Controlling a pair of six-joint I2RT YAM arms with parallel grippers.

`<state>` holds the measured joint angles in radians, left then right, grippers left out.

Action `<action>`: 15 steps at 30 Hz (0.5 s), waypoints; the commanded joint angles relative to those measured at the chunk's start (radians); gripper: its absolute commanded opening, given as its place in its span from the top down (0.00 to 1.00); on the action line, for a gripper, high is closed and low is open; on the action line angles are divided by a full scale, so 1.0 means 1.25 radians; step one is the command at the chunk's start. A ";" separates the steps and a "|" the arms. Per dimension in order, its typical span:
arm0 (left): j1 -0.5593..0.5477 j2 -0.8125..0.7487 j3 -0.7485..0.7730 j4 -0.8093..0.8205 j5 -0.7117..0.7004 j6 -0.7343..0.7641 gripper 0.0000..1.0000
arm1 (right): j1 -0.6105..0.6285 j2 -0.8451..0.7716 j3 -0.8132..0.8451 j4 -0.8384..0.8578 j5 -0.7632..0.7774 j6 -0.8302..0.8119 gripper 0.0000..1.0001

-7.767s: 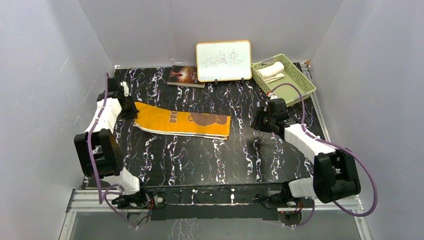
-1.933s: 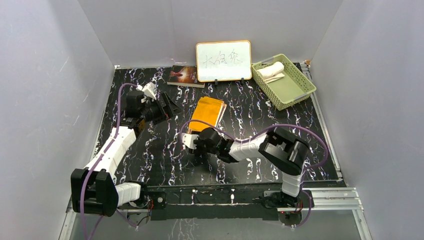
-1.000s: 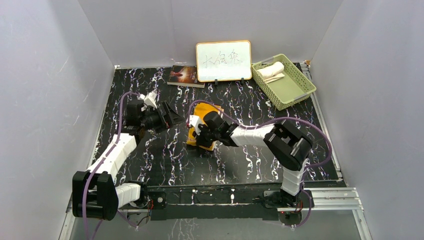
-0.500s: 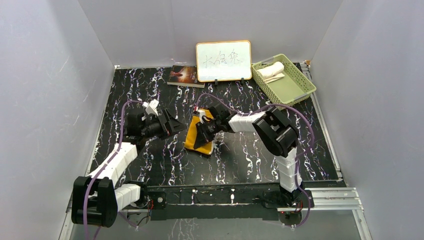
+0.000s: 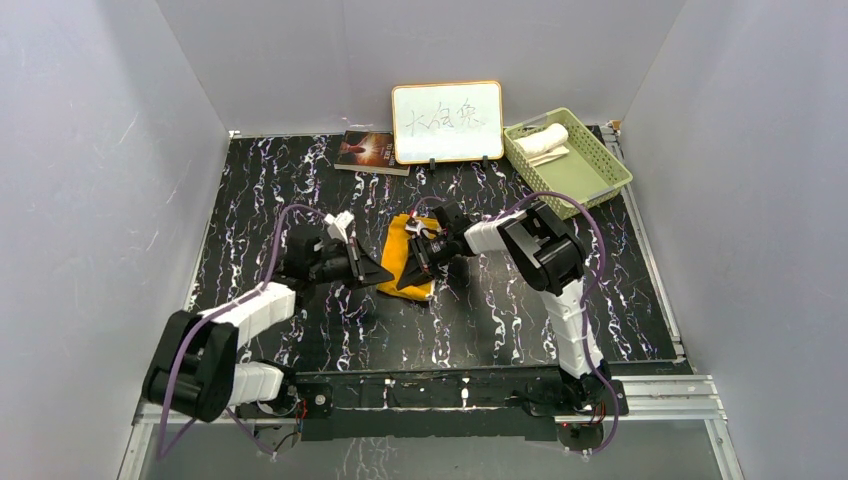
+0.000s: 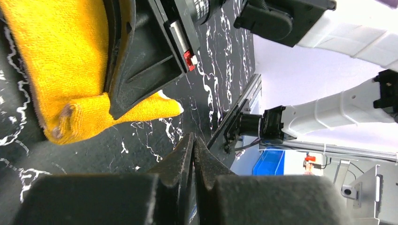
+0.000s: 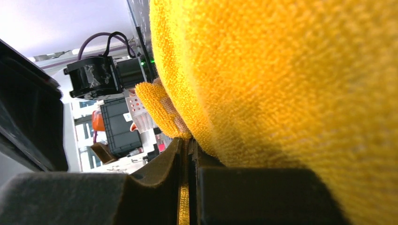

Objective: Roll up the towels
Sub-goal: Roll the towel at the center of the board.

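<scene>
Overhead view of a black marbled table with 2 robot arms reaching to centre frame. At upper right, a green basket holds 1 cream towel, bundled at its far end. At centre frame, a folded orange towel lies on the table, well apart from the basket. The right claw is pinched narrow on a thin fold of the orange towel. The left claw, just left of that towel, has its fingers pressed together, holding nothing. A board and a book sit at top centre.
</scene>
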<state>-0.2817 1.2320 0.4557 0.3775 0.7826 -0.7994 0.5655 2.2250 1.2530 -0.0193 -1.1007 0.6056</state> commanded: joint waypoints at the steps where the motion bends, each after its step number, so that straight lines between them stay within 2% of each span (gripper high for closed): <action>1: -0.033 0.070 -0.012 0.108 0.018 -0.026 1.00 | -0.013 0.042 0.016 0.009 0.046 0.033 1.00; 15: -0.035 0.257 -0.026 0.219 -0.142 -0.019 1.00 | -0.018 0.052 0.022 -0.012 0.058 0.018 1.00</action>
<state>-0.3233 1.5261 0.4381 0.5804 0.6769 -0.8356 0.5606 2.2368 1.2606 -0.0078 -1.1175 0.6342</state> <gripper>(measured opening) 0.007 0.034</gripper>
